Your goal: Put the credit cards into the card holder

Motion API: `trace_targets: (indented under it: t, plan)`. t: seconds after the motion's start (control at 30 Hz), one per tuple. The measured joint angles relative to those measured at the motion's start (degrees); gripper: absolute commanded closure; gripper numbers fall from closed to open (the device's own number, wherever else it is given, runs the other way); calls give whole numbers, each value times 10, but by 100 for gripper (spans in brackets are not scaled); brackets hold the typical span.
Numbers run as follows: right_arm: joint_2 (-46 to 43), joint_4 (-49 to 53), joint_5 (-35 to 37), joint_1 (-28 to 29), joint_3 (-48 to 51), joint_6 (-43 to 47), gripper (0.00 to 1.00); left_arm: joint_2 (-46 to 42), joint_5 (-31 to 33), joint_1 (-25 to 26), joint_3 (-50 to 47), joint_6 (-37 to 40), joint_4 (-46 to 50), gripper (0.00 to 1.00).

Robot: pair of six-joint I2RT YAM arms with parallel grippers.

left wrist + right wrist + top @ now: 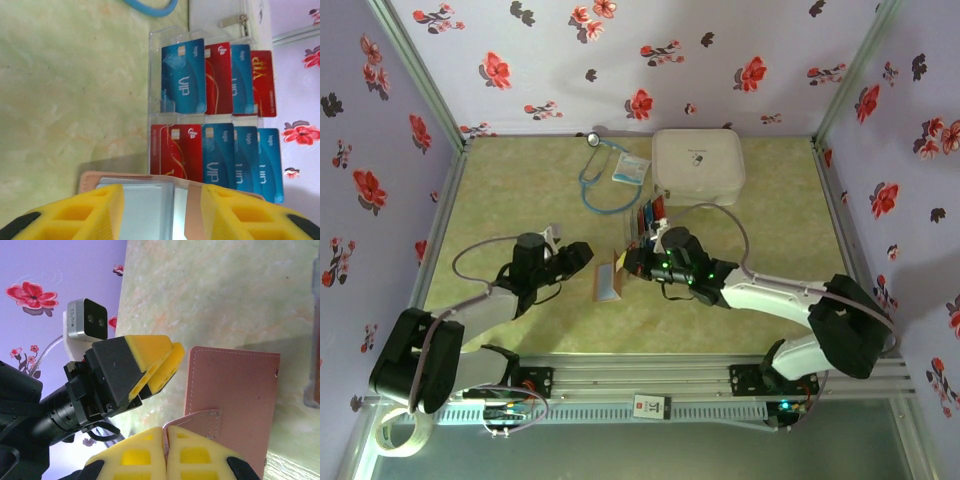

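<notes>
Pinching the card holder (235, 390) flap, the shut right tool (165, 432) props it open; left tool (161, 195), half-open and empty, faces the cards (215, 100).

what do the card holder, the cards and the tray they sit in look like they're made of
The card holder: probably leather or faux leather, matte tan-pink, stitched along the edges. The cards: likely plastic, smooth printed blue and red faces with chip marks. The tray: clear rigid plastic, seemingly acrylic; the table shows through it.
</notes>
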State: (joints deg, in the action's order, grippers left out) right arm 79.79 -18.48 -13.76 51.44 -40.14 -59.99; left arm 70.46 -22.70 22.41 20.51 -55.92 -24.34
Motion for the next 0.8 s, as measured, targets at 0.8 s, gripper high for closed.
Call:
trace_targets:
  t: [0.8]
  plan:
    - [-117,34,33,-20,148,4,100,14,33,52,17,74,130,44]
